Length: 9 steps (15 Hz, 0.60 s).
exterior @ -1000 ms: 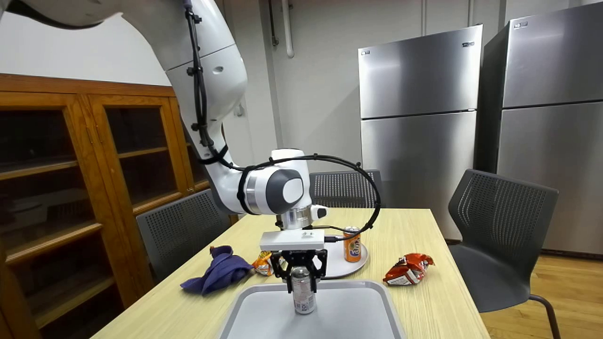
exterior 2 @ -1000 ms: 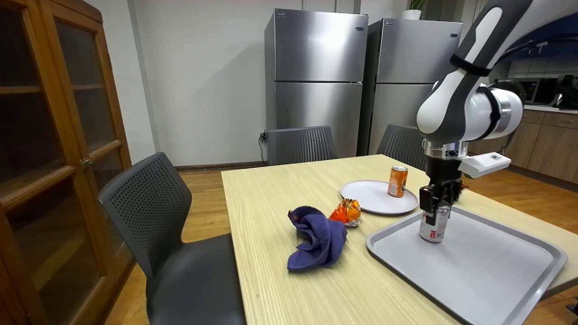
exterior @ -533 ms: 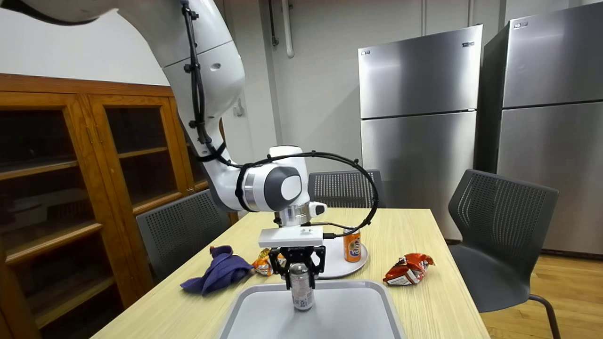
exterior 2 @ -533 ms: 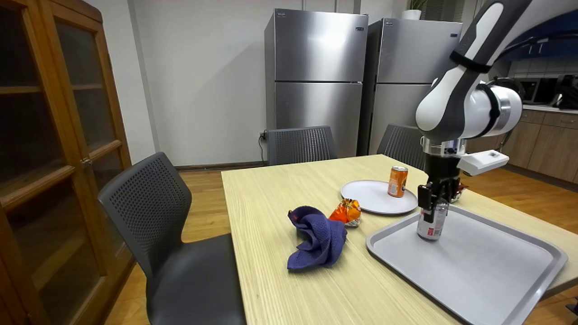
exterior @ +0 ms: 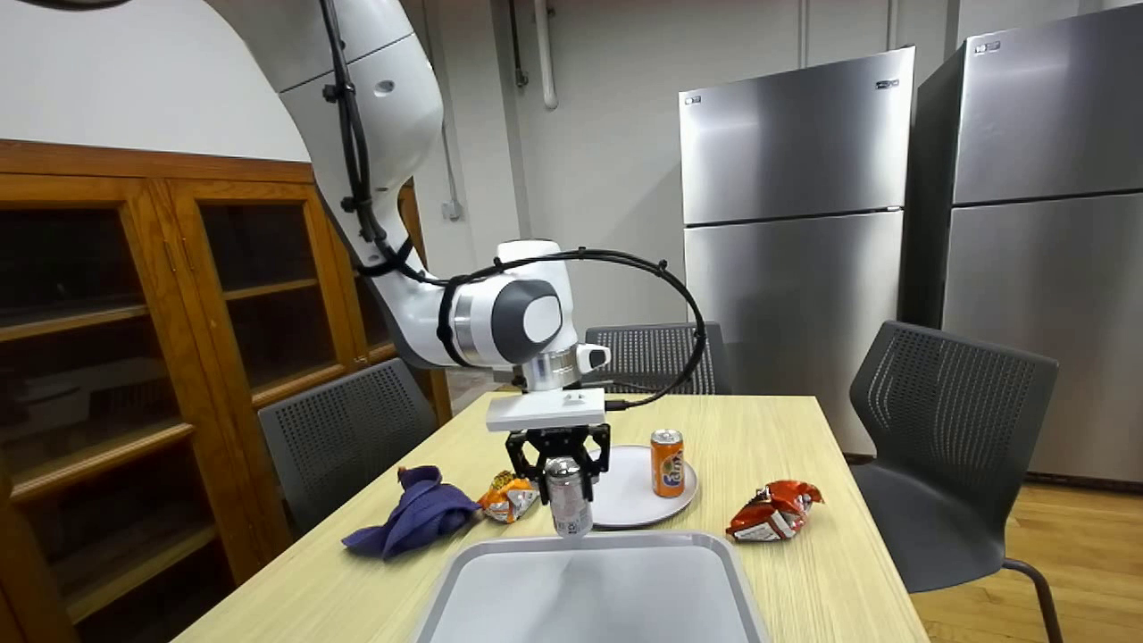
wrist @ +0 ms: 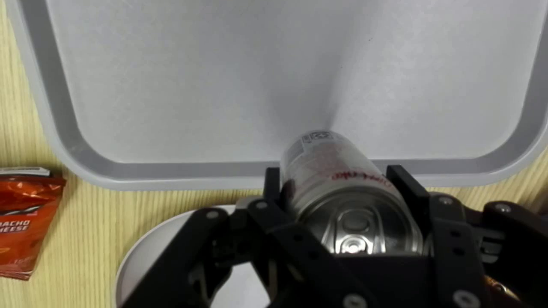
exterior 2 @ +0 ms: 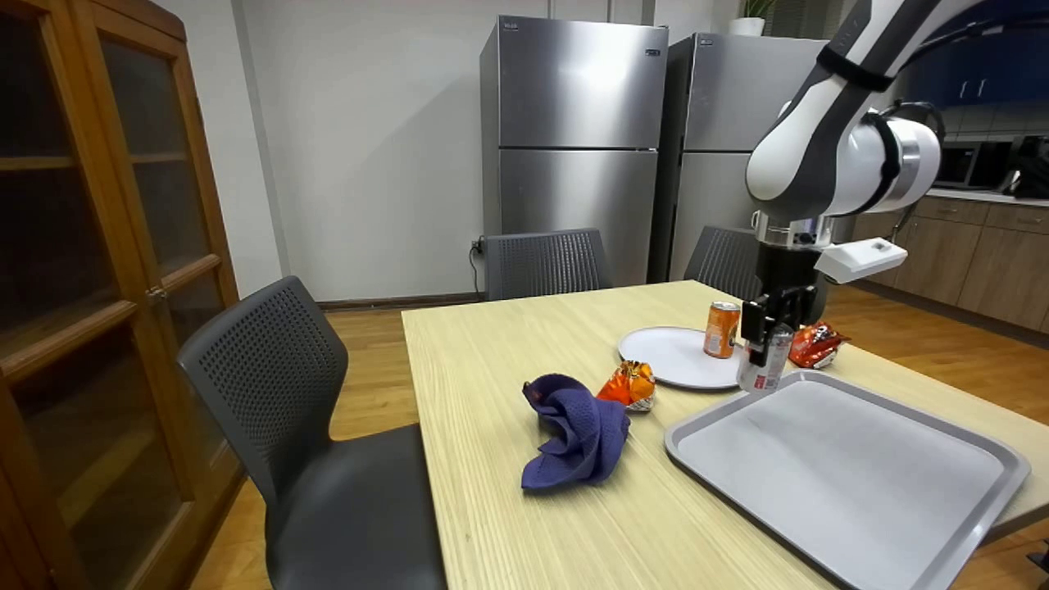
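Jaws clamped on silver can [exterior: 571,511], held above gray tray [exterior: 661,589], orange Fanta can [exterior: 667,466] standing on plate [exterior: 628,496]

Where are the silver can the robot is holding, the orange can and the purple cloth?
Silver can [wrist: 342,176], in the wrist view: lettering on its side.
Orange can [exterior: 667,465], in an exterior view: its printed side.
Purple cloth [exterior 2: 578,433], in an exterior view: its crumpled middle.
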Each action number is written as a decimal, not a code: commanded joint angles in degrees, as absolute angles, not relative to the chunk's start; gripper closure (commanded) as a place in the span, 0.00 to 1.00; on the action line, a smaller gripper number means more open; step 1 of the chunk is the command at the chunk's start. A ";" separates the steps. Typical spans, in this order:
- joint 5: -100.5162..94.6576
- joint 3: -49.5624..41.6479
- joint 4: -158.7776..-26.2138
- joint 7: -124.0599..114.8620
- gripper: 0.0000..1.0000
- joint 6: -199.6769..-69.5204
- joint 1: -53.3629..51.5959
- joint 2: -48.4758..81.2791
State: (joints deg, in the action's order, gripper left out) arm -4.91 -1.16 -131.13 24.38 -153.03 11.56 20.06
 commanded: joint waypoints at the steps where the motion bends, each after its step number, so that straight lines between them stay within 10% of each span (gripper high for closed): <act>1: -3.67 0.23 -128.84 26.91 0.62 -151.15 12.15 19.42; 9: -4.72 0.93 -118.36 28.22 0.62 -147.67 11.62 26.04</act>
